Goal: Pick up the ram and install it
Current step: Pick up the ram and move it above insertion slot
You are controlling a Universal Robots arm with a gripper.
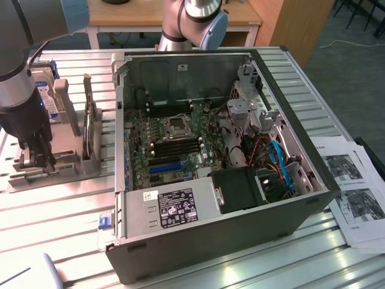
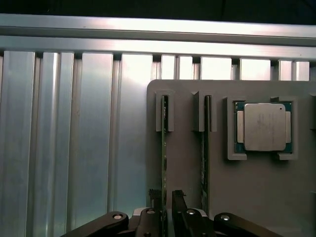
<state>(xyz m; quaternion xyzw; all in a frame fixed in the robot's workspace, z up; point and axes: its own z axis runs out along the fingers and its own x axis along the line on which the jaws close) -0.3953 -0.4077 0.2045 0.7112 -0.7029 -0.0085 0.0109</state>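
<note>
Seen edge-on, the ram (image 2: 164, 143) is a thin green stick standing in a slot of a grey holder (image 2: 222, 187). My gripper (image 2: 166, 198) is down over one end of it, one dark finger on each side, still open around the stick. A second green stick (image 2: 205, 148) stands in the neighbouring slot. In the exterior view my gripper (image 1: 33, 158) reaches down into the grey holder (image 1: 66, 171) at that view's left, beside the open computer case (image 1: 228, 211). The motherboard (image 1: 174, 141) lies inside the case with dark memory slots around the processor socket.
A processor chip (image 2: 265, 127) lies in a recess of the holder next to the sticks. A hard drive (image 1: 45, 90) stands in a rack behind my gripper. Printed papers (image 1: 355, 198) lie at the exterior view's right. The table (image 1: 54, 223) is ribbed metal.
</note>
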